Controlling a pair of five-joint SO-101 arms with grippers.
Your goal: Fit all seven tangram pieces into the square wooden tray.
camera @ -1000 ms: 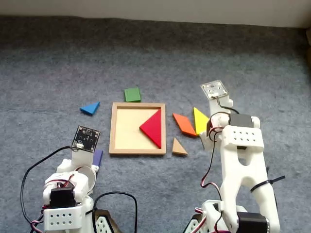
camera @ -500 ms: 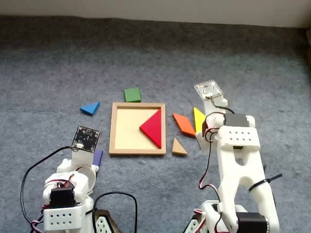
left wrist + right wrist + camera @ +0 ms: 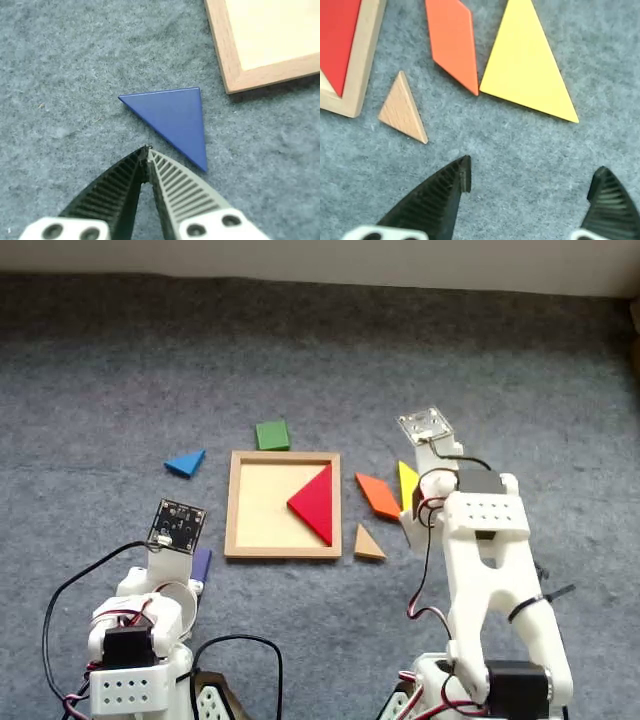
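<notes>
Watch right gripper (image 3: 532, 167), spread wide just short of the yellow triangle (image 3: 525, 65) between the tray (image 3: 283, 553) and the surface's (image 3: 120, 360) right edge: risks dragging the touching orange piece (image 3: 452, 42) along or slipping off thin edges on closing.

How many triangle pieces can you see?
5. A red triangle inside the tray, a light blue triangle left of the tray, a dark blue triangle by the left fingers, and a yellow triangle and a small wooden triangle right of the tray. None seem hidden.
</notes>
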